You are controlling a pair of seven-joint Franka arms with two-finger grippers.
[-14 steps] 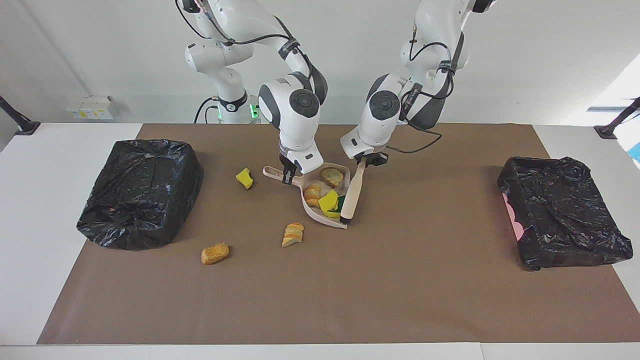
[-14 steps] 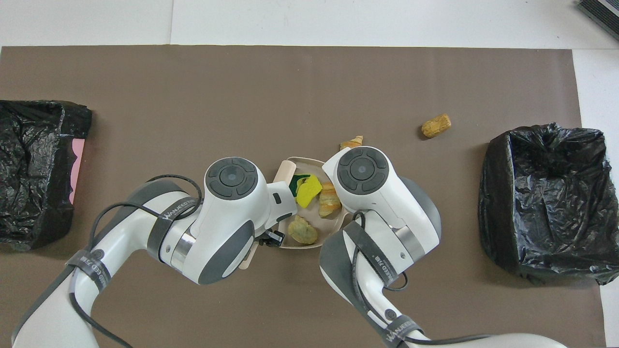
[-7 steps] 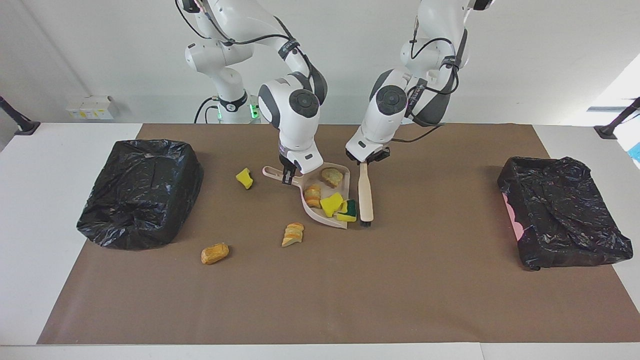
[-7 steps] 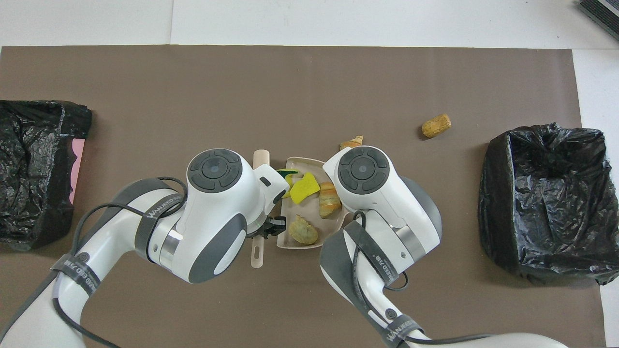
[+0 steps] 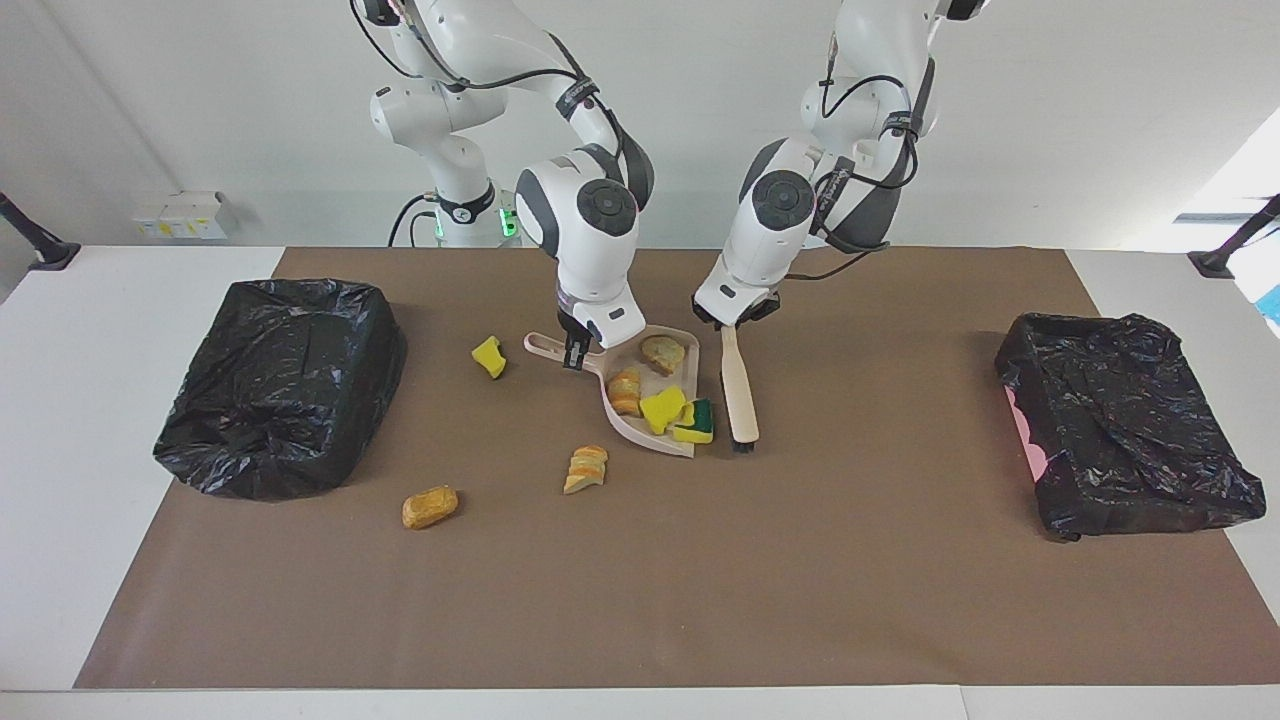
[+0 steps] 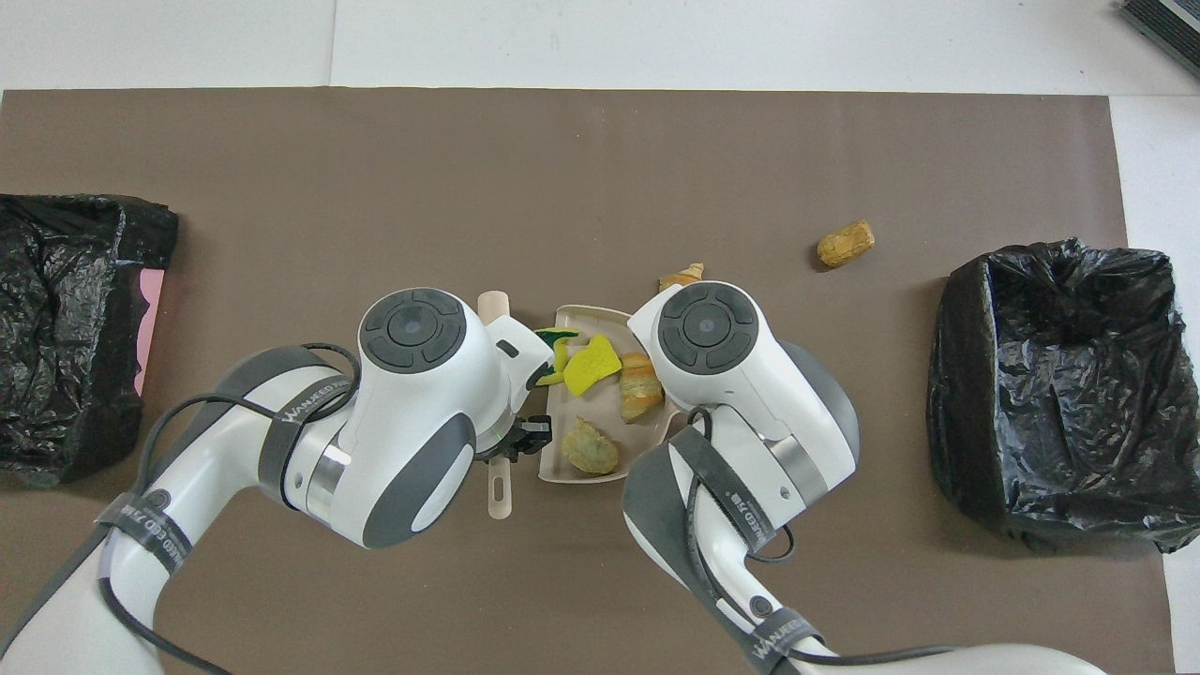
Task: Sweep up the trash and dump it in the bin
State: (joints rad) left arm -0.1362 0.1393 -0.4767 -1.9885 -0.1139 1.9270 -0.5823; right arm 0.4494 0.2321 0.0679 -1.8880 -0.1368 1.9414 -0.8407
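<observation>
Brown mat point(image 5: 640, 580) carried two bins. Right gripper point(image 5: 574, 357) clamped dustpan point(image 5: 640, 425) handle; left gripper point(image 5: 728, 322) clamped brush point(image 5: 738, 395) beside pan. Four scraps point(image 5: 660, 408) inside.

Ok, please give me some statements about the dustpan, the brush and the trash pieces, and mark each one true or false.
1. The right gripper is shut on the dustpan handle. True.
2. The brush lies inside the dustpan. False: it is beside the dustpan, toward the left arm's end of the table, with the left gripper shut on its handle.
3. Three trash pieces lie on the brown mat outside the dustpan. True: a yellow sponge piece, a sliced bread chunk and an orange bread chunk.
4. The dustpan is empty. False: it holds a green-faced sponge and other pieces.
</observation>
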